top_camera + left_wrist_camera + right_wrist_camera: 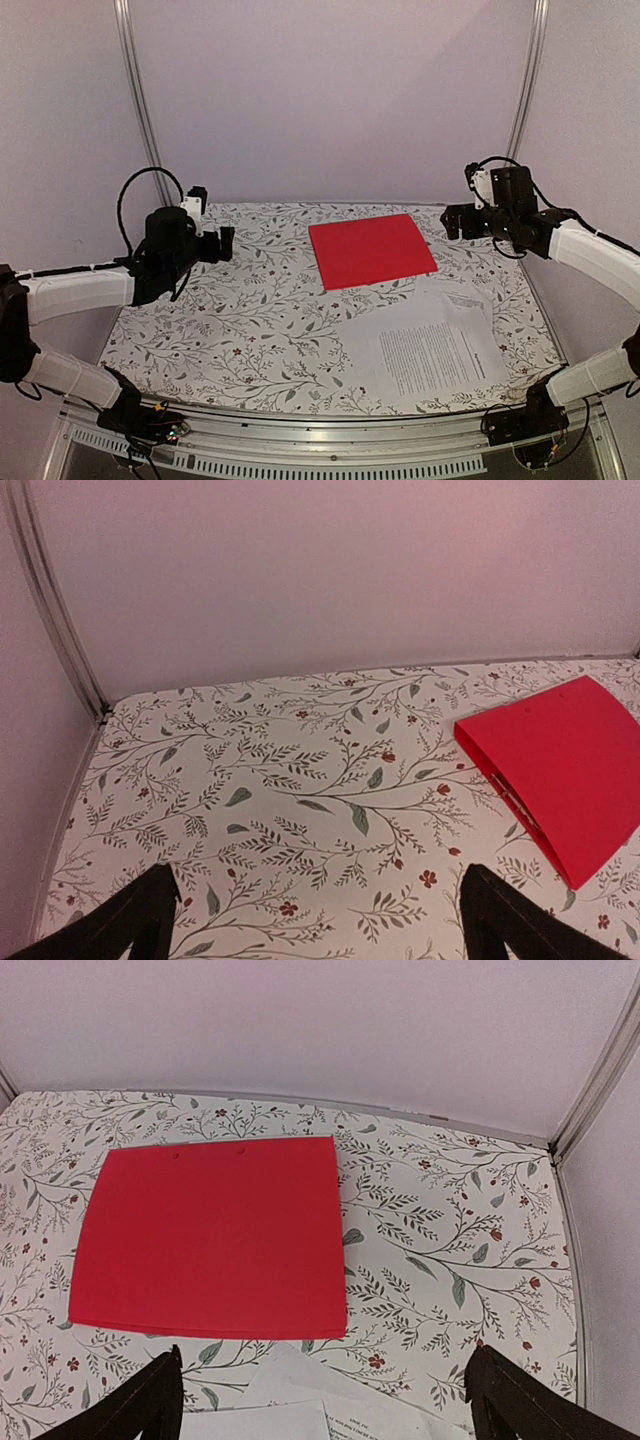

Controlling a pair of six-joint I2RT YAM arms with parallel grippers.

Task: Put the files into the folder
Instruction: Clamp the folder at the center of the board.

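Observation:
The red folder lies closed and flat at the back middle of the table; it also shows as the folder and the folder in the wrist views. The files, white printed sheets loosely overlapped, lie in front of the folder toward the right; their top edge shows as the files. My left gripper hovers at the back left, open and empty, well left of the folder. My right gripper hovers at the back right beside the folder's right edge, open and empty.
A floral tablecloth covers the table. White walls with metal corner posts close the back and sides. A metal rail runs along the near edge between the arm bases.

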